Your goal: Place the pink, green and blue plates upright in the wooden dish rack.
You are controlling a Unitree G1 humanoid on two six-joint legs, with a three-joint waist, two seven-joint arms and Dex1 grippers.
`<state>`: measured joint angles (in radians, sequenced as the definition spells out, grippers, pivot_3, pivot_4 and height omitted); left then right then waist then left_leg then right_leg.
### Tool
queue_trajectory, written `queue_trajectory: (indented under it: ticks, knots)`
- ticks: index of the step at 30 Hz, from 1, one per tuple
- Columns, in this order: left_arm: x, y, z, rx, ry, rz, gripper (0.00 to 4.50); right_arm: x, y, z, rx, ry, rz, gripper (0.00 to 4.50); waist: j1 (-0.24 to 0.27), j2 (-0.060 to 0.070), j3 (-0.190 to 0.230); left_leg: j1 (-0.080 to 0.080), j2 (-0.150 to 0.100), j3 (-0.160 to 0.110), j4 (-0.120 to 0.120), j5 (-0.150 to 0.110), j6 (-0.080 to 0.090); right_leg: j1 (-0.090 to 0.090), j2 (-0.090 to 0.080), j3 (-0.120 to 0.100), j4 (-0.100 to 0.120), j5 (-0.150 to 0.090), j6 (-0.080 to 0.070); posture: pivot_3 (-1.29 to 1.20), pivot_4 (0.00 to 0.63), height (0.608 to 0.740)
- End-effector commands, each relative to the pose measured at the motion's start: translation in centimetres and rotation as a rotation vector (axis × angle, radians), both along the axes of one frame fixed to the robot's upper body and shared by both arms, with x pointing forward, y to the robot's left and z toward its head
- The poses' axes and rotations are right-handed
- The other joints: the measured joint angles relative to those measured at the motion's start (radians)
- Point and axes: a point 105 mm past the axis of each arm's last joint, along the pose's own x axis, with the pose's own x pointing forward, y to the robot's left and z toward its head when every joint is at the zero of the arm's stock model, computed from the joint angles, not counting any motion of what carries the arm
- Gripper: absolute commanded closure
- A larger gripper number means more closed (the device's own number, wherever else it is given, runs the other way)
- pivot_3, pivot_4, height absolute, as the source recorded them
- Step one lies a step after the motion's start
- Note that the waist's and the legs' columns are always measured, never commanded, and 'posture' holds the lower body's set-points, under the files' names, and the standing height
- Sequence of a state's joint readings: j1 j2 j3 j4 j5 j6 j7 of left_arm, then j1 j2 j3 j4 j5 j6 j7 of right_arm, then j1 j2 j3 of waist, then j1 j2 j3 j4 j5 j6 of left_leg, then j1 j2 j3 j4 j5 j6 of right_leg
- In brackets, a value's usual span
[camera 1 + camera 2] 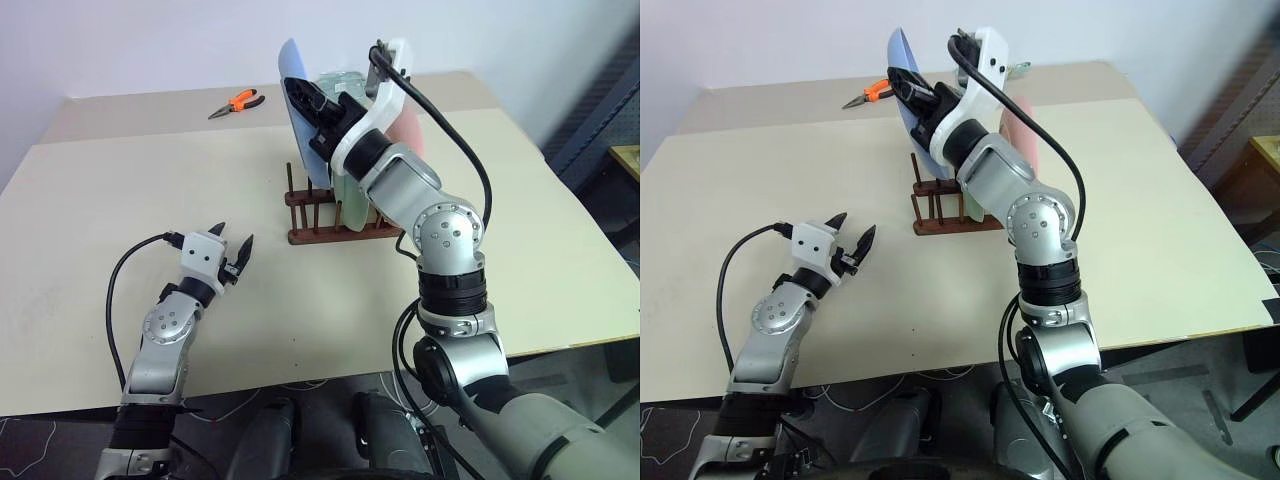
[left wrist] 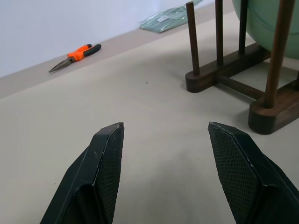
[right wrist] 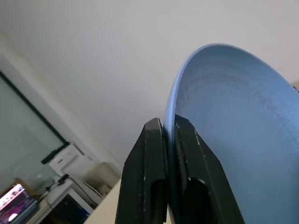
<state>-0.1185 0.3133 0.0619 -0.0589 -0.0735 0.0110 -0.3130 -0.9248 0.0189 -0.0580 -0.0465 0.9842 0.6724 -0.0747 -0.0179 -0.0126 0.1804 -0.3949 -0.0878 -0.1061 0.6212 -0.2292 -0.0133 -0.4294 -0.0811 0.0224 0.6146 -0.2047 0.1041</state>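
The blue plate (image 1: 293,90) is held on edge above the left end of the wooden dish rack (image 1: 312,235), with my right gripper (image 1: 305,100) shut on its rim. In the right wrist view the two fingers pinch the blue plate (image 3: 233,130) at its edge. The plate's lower edge reaches down to the pegs; whether it rests on the base I cannot tell. The green plate (image 1: 350,205) stands upright in the rack, and the pink plate (image 1: 412,125) stands behind it, both partly hidden by my right arm. My left gripper (image 1: 232,242) is open over the table, left of the rack.
Orange-handled pliers (image 1: 238,102) lie at the back of the table, left of the rack. A clear plastic piece (image 2: 168,18) lies behind the rack. The table edge (image 1: 300,380) runs close in front of me.
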Motion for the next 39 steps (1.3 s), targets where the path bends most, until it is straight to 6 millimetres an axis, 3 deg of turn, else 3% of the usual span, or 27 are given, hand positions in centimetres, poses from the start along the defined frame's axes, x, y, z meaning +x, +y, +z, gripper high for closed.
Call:
queue_trajectory:
  ticks: [1, 9, 28, 39]
  knots:
    - [0.1, 0.3, 1.3, 0.004, -0.060, 0.014, 1.56, -1.3, 0.1, 2.7, 0.038, -0.095, 0.025, 4.47, 0.000, 0.000, 0.000, 0.000, 0.000, 0.000, 0.000, 0.000, 0.000, 0.000, 0.000, 0.000, 0.000, 0.000, 0.000, 0.00, 0.150, 0.739]
    - [1.0, 0.6, 1.9, 0.004, -0.092, 0.032, 1.56, -0.9, 0.6, 2.3, 0.038, -0.082, 0.035, 4.47, 0.000, 0.000, 0.000, 0.000, 0.000, 0.000, 0.000, 0.000, 0.000, 0.000, 0.000, 0.000, 0.000, 0.000, 0.000, 0.00, 0.150, 0.739]
    - [0.3, 0.7, 1.4, 0.015, -0.086, 0.035, 1.56, -2.2, 2.9, 0.6, 0.052, 0.021, 0.103, 4.47, 0.000, 0.000, 0.000, 0.000, 0.000, 0.000, -0.001, 0.000, 0.000, -0.001, 0.000, 0.000, 0.000, 0.000, 0.000, 0.00, 0.150, 0.739]
    - [-0.3, -0.4, 1.1, 0.026, -0.074, -0.029, 1.56, -0.7, 1.6, -0.9, 0.080, 0.140, -0.005, 4.47, -0.001, 0.000, 0.000, -0.001, 0.000, 0.000, -0.001, 0.000, 0.000, -0.001, 0.000, 0.000, 0.000, 0.000, 0.000, 0.00, 0.150, 0.739]
